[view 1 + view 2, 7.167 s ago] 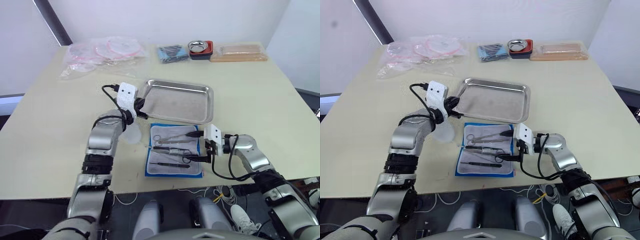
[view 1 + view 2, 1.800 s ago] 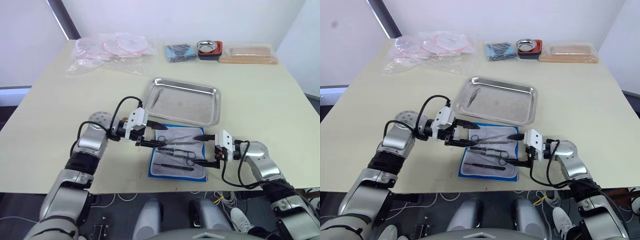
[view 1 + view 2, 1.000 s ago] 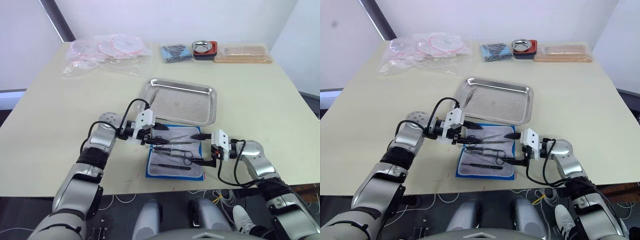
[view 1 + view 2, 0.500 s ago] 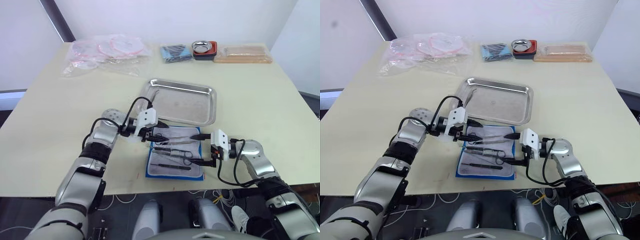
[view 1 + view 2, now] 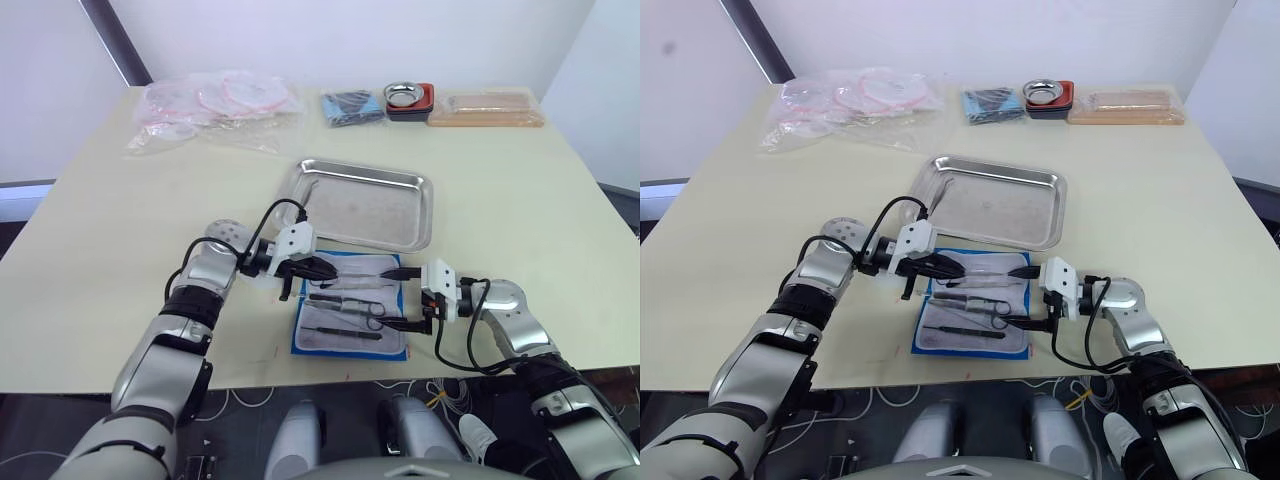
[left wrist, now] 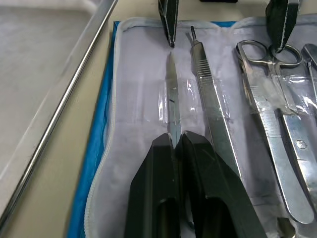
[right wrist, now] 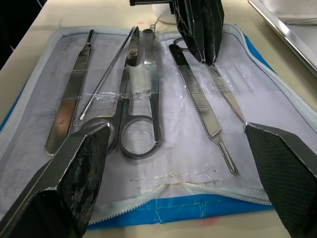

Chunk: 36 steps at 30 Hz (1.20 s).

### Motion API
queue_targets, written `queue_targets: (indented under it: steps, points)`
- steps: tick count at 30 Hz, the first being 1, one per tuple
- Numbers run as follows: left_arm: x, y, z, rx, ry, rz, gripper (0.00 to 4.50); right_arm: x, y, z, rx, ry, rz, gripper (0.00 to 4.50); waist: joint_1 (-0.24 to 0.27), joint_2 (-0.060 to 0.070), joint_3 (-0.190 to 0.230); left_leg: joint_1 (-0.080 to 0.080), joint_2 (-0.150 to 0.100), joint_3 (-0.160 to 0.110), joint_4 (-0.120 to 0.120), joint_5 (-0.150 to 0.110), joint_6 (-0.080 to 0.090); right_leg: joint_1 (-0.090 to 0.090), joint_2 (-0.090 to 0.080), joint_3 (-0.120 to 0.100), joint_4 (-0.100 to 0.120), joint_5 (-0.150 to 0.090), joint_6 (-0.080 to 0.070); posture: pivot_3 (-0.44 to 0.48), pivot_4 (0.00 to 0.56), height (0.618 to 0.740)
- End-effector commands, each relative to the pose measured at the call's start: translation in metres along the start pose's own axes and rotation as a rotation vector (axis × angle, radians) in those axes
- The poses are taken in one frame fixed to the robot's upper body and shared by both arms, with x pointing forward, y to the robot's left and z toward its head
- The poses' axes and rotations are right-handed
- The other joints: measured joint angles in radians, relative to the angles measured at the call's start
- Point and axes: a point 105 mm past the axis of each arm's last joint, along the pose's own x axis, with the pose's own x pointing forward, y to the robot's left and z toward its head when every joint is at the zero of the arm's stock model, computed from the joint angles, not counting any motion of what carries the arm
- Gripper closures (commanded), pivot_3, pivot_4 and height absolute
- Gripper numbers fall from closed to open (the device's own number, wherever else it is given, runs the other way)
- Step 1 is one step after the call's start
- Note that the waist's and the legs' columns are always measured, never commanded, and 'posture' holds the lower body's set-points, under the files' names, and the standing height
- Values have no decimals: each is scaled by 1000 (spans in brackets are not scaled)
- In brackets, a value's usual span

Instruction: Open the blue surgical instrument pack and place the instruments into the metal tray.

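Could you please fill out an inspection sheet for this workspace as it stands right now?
Surface: beige table, bare at the left.
Job's things: blue surgical instrument pack open; instruments in its lining; metal tray holds one slender piece.
Clutter: plastic bags, small blue packet, metal bowl, tan box.
Grippers: left gripper shut on a scissors-like piece; right gripper open.
Cables: black, at both wrists.
Surroundings: white wall.

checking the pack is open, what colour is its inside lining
Pale grey-white, with a bright blue edge; the pack lies open. The right wrist view shows it best.
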Motion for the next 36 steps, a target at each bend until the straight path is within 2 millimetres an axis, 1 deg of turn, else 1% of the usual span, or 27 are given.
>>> queue_targets:
  steps: [1, 5, 7, 14, 19, 25, 31, 36]
  points:
    - [1, -4, -1, -9, 3, -9, 4411, 8, 32, -44, 130, 141, 91, 0, 0, 0, 0, 0, 0, 0, 0, 0, 0, 0, 0, 0, 0, 0, 0, 0, 150, 740]
    - [0, -3, 1, 13, 43, -17, 4411, 8, 32, -45, 130, 145, 89, 0, 0, 0, 0, 0, 0, 0, 0, 0, 0, 0, 0, 0, 0, 0, 0, 0, 150, 740]
    - [-2, 2, 10, 17, 53, -11, 4411, 9, 32, -45, 132, 148, 89, 0, 0, 0, 0, 0, 0, 0, 0, 0, 0, 0, 0, 0, 0, 0, 0, 0, 150, 740]
    - [-6, 2, 28, 19, 63, -31, 4411, 10, 31, -46, 134, 152, 92, 0, -1, 0, 0, 0, 0, 0, 0, 0, 0, 0, 0, 0, 1, 0, 0, 0, 150, 740]
    - [-13, 7, 35, 11, 102, -9, 4411, 12, 32, -46, 136, 151, 94, 0, -2, 0, 0, 0, 1, 0, 0, 0, 0, 0, 1, 0, 2, 0, -1, 0, 150, 740]
    - [-21, 5, 46, 16, 166, -34, 4411, 12, 33, -48, 140, 164, 98, 0, -3, 0, 0, 2, 1, 0, 0, 0, 0, -1, 2, 1, 5, -2, -2, 0, 150, 740]
    - [-25, 3, 49, 19, 230, -47, 4411, 12, 33, -49, 144, 167, 96, 0, -3, 1, 0, 4, 1, 2, 0, 0, 0, 0, 2, 3, 7, -2, -3, 0, 150, 740]
    - [-25, 0, 50, 13, 237, -54, 4411, 13, 34, -49, 147, 167, 94, 0, -3, 0, 0, 5, 1, 2, 0, 0, 0, 0, 2, 3, 8, -3, -4, 0, 150, 740]
